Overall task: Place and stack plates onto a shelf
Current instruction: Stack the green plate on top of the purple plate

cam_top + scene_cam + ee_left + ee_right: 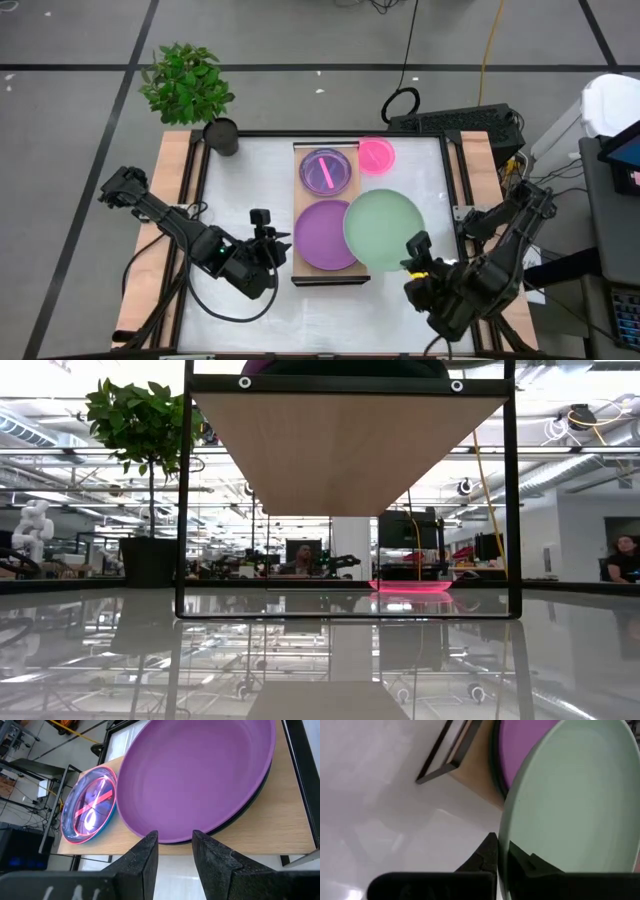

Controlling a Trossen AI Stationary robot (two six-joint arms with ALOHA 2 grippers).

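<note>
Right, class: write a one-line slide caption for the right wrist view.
Right gripper pinches the rim of the large pale sage-green plate beside the purple plate on the light-wood shelf.

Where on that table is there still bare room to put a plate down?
The white tabletop is bare between the plant pot and shelf, and below the pink plate by the right rail. The shelf is crowded: two purple plates, with the green plate overhanging.
</note>
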